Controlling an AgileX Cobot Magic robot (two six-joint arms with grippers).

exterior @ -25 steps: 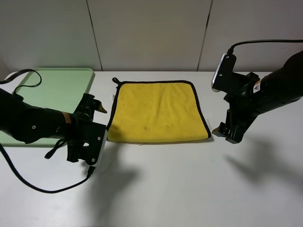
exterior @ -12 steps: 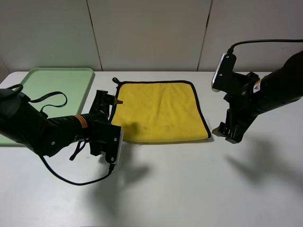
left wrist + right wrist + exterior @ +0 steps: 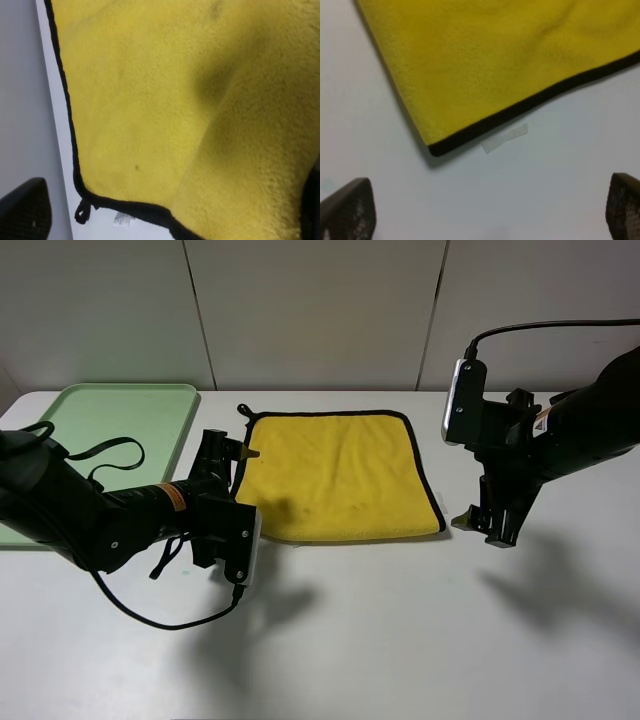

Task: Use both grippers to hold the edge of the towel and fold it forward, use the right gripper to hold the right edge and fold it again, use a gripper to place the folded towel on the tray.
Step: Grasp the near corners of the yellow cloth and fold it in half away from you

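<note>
- The tray (image 3: 120,410) sits at 10 o'clock from the towel (image 3: 335,475). Its near part is hidden behind the left arm, and its left end is cut off by the frame.
- In the high view the left gripper (image 3: 225,452) is dark on dark, so its fingertips are hard to separate there. It covers a short stretch of the towel's 9 o'clock edge.
- The left wrist view shows one fingertip (image 3: 25,207) clearly. The other is only a dark sliver at the frame edge, with yellow plush between them.
- The right arm runs out of frame at 3 o'clock.
- The towel lies flat at the table's centre, clear of the tray. Black trim (image 3: 330,414) borders its far and side edges, its near edge is plain yellow, and a small loop (image 3: 243,410) sits at its 11 o'clock corner.
- Broad bare table (image 3: 400,640) lies at 6 o'clock. Only a narrow strip remains at 12 o'clock before the wall.
- The left arm lies low, reaching in from 8 o'clock, with its jaws spread wide and gripping nothing.
- The right arm bends down at the wrist. The right gripper (image 3: 482,527) hangs just off the towel's 4 o'clock corner, with its fingertips (image 3: 347,207) wide apart over bare table and a scrap of clear tape (image 3: 505,138) beside that corner.
</note>
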